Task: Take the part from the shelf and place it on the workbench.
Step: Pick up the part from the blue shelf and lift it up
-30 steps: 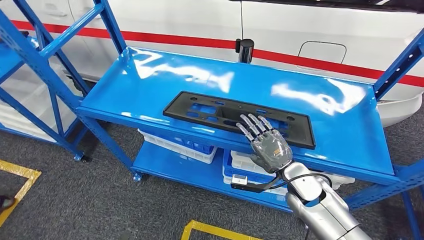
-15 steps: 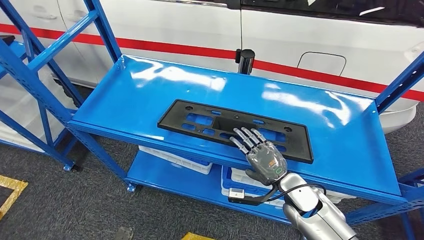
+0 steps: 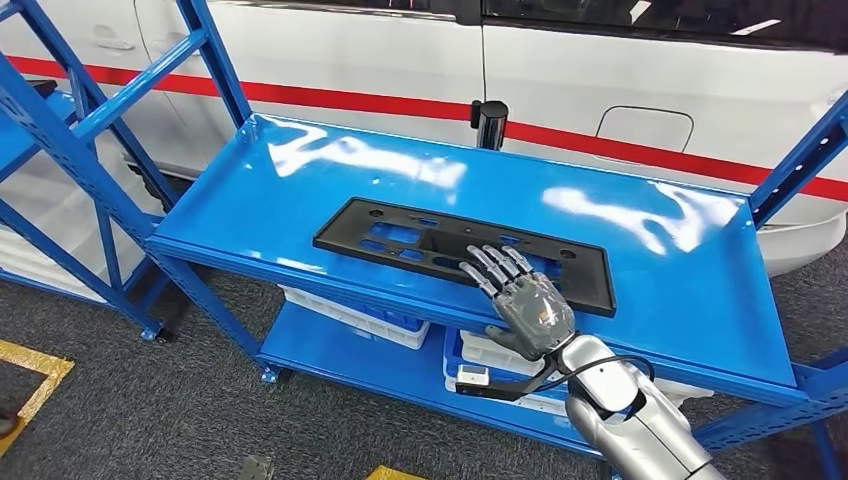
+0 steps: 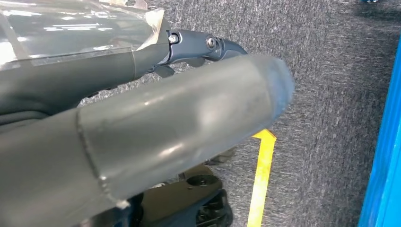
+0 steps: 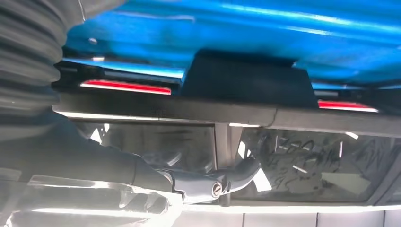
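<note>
A long black flat part point(image 3: 345, 228) with several cut-outs lies on the top level of the blue shelf point(image 3: 300, 190), close to its front edge. My right hand point(image 3: 525, 300) is over the part's near edge, right of its middle. Its fingers point(image 3: 493, 266) are spread and stretched over the black surface, and it holds nothing. From the right wrist, the part point(image 5: 246, 78) appears as a dark block against the blue shelf, beyond my right hand point(image 5: 118, 170). My left hand point(image 4: 142, 127) hangs over the grey floor with its thumb out, holding nothing.
A white car point(image 3: 600, 80) and a red barrier belt stand just behind the shelf, with a black post point(image 3: 490, 120) at the shelf's back edge. White bins point(image 3: 350, 305) sit on the lower level. Blue uprights point(image 3: 90, 150) stand at left. Yellow lines point(image 3: 30, 370) mark the carpet.
The whole picture has shifted slightly, so the camera moved. My right hand stays at the part's near edge, its fingers a little farther over it than half a second ago.
</note>
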{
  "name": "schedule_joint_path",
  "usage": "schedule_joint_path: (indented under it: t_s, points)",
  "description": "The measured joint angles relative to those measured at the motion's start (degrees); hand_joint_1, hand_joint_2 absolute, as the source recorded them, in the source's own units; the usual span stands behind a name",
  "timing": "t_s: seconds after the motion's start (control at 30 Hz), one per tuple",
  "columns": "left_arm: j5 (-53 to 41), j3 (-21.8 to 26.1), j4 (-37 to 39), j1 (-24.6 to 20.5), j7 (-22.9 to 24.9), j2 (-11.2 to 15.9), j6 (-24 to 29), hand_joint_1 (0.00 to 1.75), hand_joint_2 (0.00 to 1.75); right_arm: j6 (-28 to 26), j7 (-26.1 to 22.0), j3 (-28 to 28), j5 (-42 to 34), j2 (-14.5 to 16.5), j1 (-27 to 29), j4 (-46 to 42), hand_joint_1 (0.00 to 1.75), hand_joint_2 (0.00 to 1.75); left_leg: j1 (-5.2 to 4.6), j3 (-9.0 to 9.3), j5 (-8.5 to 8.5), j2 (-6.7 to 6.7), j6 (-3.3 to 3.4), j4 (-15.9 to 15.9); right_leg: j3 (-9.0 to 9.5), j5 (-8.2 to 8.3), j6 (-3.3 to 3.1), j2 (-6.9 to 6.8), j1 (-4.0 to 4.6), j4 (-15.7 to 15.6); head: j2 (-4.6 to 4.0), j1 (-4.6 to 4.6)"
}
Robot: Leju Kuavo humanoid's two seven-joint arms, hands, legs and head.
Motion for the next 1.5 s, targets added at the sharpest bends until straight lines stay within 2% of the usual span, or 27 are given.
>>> schedule_joint_path:
  t_s: [0.03, 0.07, 0.1, 0.13, 0.17, 0.23, 0.27, 0.3, 0.33, 0.4, 0.47, 0.53, 0.67, 0.77, 1.1, 1.5]
  points:
    - [0.0, 0.02, 0.0, 0.02, -0.04, -0.01, -0.02, 0.0, 0.0, 0.27, -0.16, 0.03, -0.21, 0.07, -0.02, 0.03, 1.17, 1.75, 0.18, -1.78, -2.36, 0.06, -0.37, 4.07, -0.15, 0.1, -0.12, -0.04, 0.01, 0.02, 0.0, -0.1]
    - [-0.01, 0.04, 0.0, 0.05, -0.07, -0.01, -0.01, 0.0, 0.0, 0.49, -0.27, 0.08, -0.34, 0.13, -0.04, 0.09, 1.04, 1.75, 0.38, -3.44, -4.15, 0.09, -0.68, 7.88, -0.27, 0.16, -0.12, -0.07, 0.02, 0.04, 0.0, -0.12]
    - [-0.05, 0.05, 0.01, 0.08, -0.08, -0.02, 0.03, 0.0, 0.0, 0.7, -0.35, 0.14, -0.43, 0.2, -0.07, 0.18, 0.9, 1.75, 0.58, -4.43, -5.01, 0.13, -0.89, 10.33, -0.35, 0.18, -0.08, -0.09, 0.02, 0.06, 0.0, -0.12]
    - [-0.14, 0.07, 0.01, 0.11, -0.08, -0.02, 0.09, 0.0, 0.0, 0.89, -0.39, 0.22, -0.46, 0.27, -0.11, 0.27, 0.96, 1.75, 0.76, -4.29, -4.72, 0.17, -1.03, 10.48, -0.37, 0.2, -0.02, -0.1, -0.02, 0.06, 0.0, -0.12]
    - [-0.25, 0.07, 0.02, 0.12, -0.07, -0.02, 0.15, 0.0, 0.0, 1.05, -0.42, 0.31, -0.48, 0.33, -0.2, 0.35, 1.13, 1.75, 0.94, -2.9, -3.51, 0.22, -1.1, 8.25, -0.35, 0.21, 0.04, -0.1, -0.08, 0.07, 0.0, -0.12]
    - [-0.45, 0.07, 0.02, 0.08, -0.01, -0.02, 0.21, 0.0, 0.0, 1.17, -0.46, 0.44, -0.48, 0.42, -0.55, 0.42, 1.51, 1.75, 1.16, 1.99, -0.42, 0.39, -1.04, -0.14, -0.28, 0.19, 0.32, -0.06, -0.04, 0.11, 0.0, -0.15]
    - [-0.5, 0.07, 0.02, 0.06, 0.08, -0.03, 0.25, 0.0, 0.0, 1.17, -0.44, 0.4, -0.57, 0.4, -1.01, 0.46, 1.54, 1.75, 1.15, 3.98, 0.74, 0.45, -0.8, -3.53, -0.3, 0.1, 0.61, -0.03, 0.12, 0.15, 0.0, -0.11]
    - [-0.54, 0.07, 0.02, 0.04, 0.21, -0.09, 0.3, 0.0, 0.0, 1.16, -0.44, 0.32, -0.71, 0.29, -1.62, 0.51, 1.6, 1.75, 1.12, 5.15, 1.56, 0.52, -0.64, -5.55, -0.46, -0.09, 0.82, 0.0, 0.48, 0.27, 0.0, -0.06]
    - [-0.56, 0.07, 0.02, 0.03, 0.37, -0.16, 0.4, 0.0, 0.0, 1.15, -0.43, 0.21, -0.92, 0.09, -2.36, 0.59, 1.63, 1.75, 0.96, 5.5, 1.98, 0.53, -0.46, -6.18, -0.62, -0.25, 1.05, 0.01, 0.78, 0.34, 0.0, 0.01]
    - [-0.63, 0.07, 0.02, 0.06, 0.62, -0.28, 0.63, 0.0, 0.0, 1.11, -0.54, 0.05, -1.38, -0.39, -3.67, 0.76, 1.69, 1.75, 0.54, 5.49, 2.47, 0.46, -0.07, -6.21, -0.81, -0.3, 1.37, 0.02, 1.02, 0.32, 0.0, 0.08]
    - [-0.7, 0.07, 0.02, 0.08, 0.69, -0.3, 0.91, 0.0, 0.0, 1.03, -0.77, 0.02, -1.7, -0.61, -4.49, 0.88, 1.7, 1.75, 0.09, 5.37, 2.46, 0.33, 0.36, -6.19, -0.51, -0.06, 1.81, 0.01, 0.83, 0.05, 0.0, 0.08]
    - [-0.83, 0.07, 0.02, 0.09, 0.86, -0.36, 1.15, 0.0, 0.0, 1.0, -1.02, 0.04, -2.01, -0.7, -4.92, 0.94, 1.68, 1.75, -0.02, 5.22, 2.52, 0.22, 0.51, -6.17, -0.18, 0.09, 2.03, -0.03, 0.73, -0.25, 0.0, 0.09]
    - [-0.93, 0.07, 0.02, 0.14, 1.37, -0.51, 1.25, 0.0, 0.0, 1.09, -1.27, 0.08, -2.49, -0.95, -5.44, 0.94, 1.61, 1.75, -0.04, 5.14, 2.38, 0.17, 0.83, -6.15, 0.08, 0.15, 2.13, -0.08, 0.71, -0.68, 0.0, 0.1]
    - [-1.01, 0.07, 0.02, 0.14, 1.59, -0.56, 1.23, 0.0, 0.0, 1.24, -1.29, 0.19, -2.55, -0.97, -5.66, 0.94, 1.66, 1.75, -0.07, 5.13, 2.26, 0.18, 1.02, -6.13, 0.11, 0.13, 2.17, -0.08, 0.69, -0.82, 0.0, 0.09]
    - [-1.85, 0.07, 0.02, 0.13, 1.6, -0.62, 0.08, 0.0, 0.0, 1.41, 0.45, 0.46, -1.44, -1.55, -4.39, 0.14, 1.68, 1.75, -0.04, 5.17, 2.16, 0.19, 1.16, -6.13, 0.09, 0.02, 2.75, -0.07, 0.62, -0.87, 0.0, 0.07]
    - [-1.89, 0.07, 0.02, 0.13, 1.62, -0.62, -0.1, 0.0, 0.0, 1.42, 0.69, 0.46, -1.33, -1.97, -3.7, -0.34, 1.68, 1.75, 0.03, 5.2, 2.16, 0.2, 1.15, -6.16, 0.08, 0.02, 2.74, -0.07, 0.64, -0.87, 0.0, 0.07]
